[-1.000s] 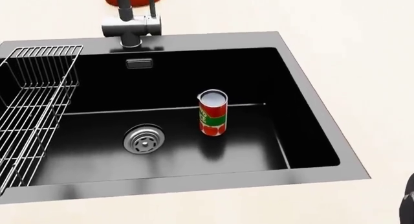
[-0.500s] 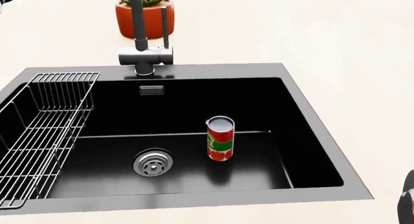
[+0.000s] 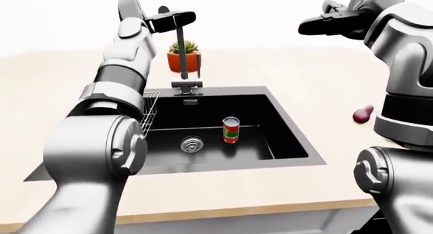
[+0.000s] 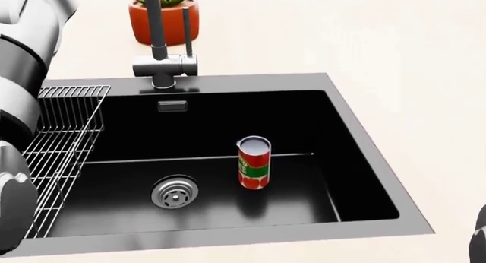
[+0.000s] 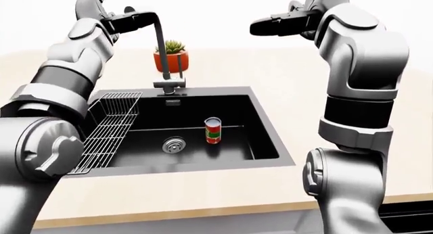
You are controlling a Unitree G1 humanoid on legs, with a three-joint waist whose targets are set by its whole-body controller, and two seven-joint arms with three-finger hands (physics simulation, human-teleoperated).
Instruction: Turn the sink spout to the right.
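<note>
The dark faucet spout (image 3: 180, 51) rises from its chrome base (image 4: 163, 66) at the top rim of the black sink (image 4: 357, 132). Its top bend shows in the right-eye view (image 5: 150, 14), arching to the left. My left hand (image 3: 166, 19) is raised at that top bend, its dark fingers against the spout. I cannot tell whether they close around it. My right hand (image 5: 274, 23) is held high to the right of the faucet, open and empty.
A red can (image 4: 253, 163) stands in the basin beside the drain (image 4: 174, 193). A wire rack (image 4: 64, 137) hangs in the sink's left side. A potted succulent (image 4: 163, 18) stands past the faucet. A purple object (image 3: 363, 114) lies on the counter at the right.
The head camera tilted up, then shifted a little, so the sink slid down the head view. My left arm has come into the head view along its left edge.
</note>
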